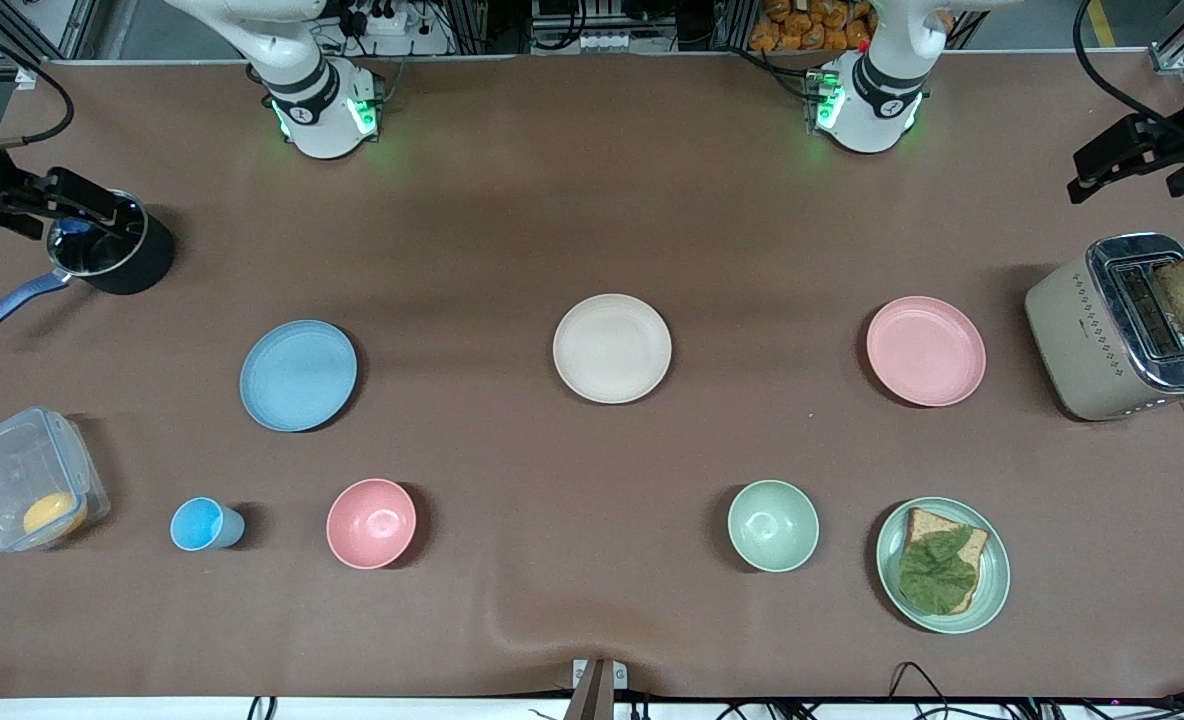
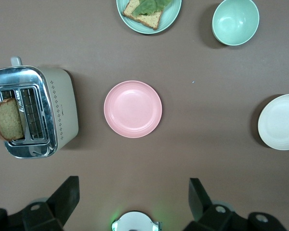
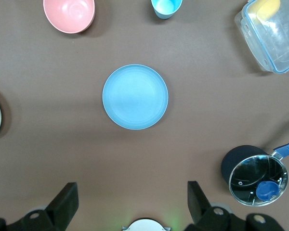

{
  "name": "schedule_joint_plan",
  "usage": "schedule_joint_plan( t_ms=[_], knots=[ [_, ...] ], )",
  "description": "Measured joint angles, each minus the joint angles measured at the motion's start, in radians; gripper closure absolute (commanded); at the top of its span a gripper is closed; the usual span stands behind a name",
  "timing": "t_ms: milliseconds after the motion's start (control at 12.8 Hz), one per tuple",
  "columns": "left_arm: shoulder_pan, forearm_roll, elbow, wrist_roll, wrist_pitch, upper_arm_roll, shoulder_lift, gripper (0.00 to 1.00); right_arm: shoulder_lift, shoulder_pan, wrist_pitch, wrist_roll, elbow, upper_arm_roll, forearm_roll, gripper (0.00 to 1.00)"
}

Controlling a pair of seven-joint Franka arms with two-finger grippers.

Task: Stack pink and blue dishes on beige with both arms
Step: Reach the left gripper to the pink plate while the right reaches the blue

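The cream-beige plate (image 1: 612, 348) lies at the table's middle. The light blue plate (image 1: 298, 375) lies beside it toward the right arm's end, and the pale pink plate (image 1: 926, 350) toward the left arm's end. All three are bare and apart. My left gripper (image 2: 133, 186) hangs open high over the bare table between its base and the pink plate (image 2: 133, 109). My right gripper (image 3: 132, 190) hangs open just as high, between its base and the blue plate (image 3: 135, 96). Neither holds anything.
A toaster (image 1: 1122, 330) with bread stands at the left arm's end. A pot (image 1: 112, 255) and a clear box (image 1: 32, 478) sit at the right arm's end. Nearer the camera are a blue cup (image 1: 202, 524), pink bowl (image 1: 371, 523), green bowl (image 1: 773, 525) and green plate (image 1: 990, 590) with toast.
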Motion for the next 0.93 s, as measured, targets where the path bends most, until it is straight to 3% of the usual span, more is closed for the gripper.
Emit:
schedule_joint_plan(
  t_ms=[311,545,701,934],
  knots=[
    [0.001,0.0,0.001,0.003,-0.017,0.03,0.003,0.0,0.0,0.0,0.0,0.0,0.0,0.0,0.0,0.0],
    [0.004,0.0,-0.049,0.01,0.002,0.04,0.059,0.0,0.0,0.0,0.0,0.0,-0.001,0.001,0.0,0.0],
    [0.006,0.001,-0.154,0.01,0.119,0.04,0.115,0.0,0.001,0.0,0.0,0.0,-0.005,0.002,0.0,0.0],
    [0.053,0.004,-0.417,0.032,0.442,0.043,0.15,0.0,0.004,0.001,0.024,0.0,-0.048,0.008,0.0,0.0]
  ],
)
